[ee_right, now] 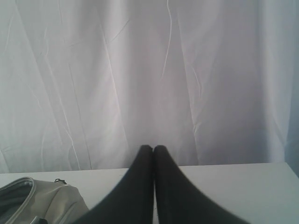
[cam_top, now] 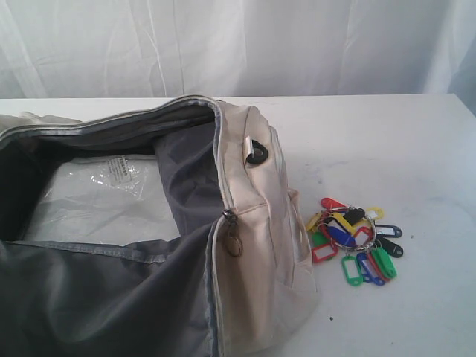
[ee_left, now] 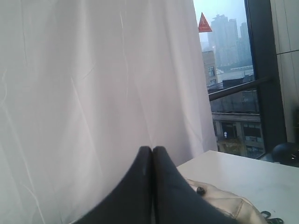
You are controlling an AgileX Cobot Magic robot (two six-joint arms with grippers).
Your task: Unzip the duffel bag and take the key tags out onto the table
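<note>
The cream-beige duffel bag [cam_top: 245, 223] lies unzipped on the left of the white table [cam_top: 387, 141], its grey lining and a clear plastic sheet showing inside. The key tags [cam_top: 355, 238], a bunch of red, yellow, blue, green and black tags on a metal ring, lie on the table just right of the bag. Neither gripper shows in the exterior view. My left gripper [ee_left: 152, 150] is shut with nothing between its fingers, raised above a corner of the bag [ee_left: 229, 205]. Also shut and empty, my right gripper [ee_right: 153, 149] points toward the curtain, with the bag's end [ee_right: 37, 200] beside it.
A white curtain [cam_top: 238, 44] hangs behind the table's far edge. A dark zipper pull [cam_top: 233, 236] dangles at the bag's open end. A window with city buildings [ee_left: 233, 74] shows in the left wrist view.
</note>
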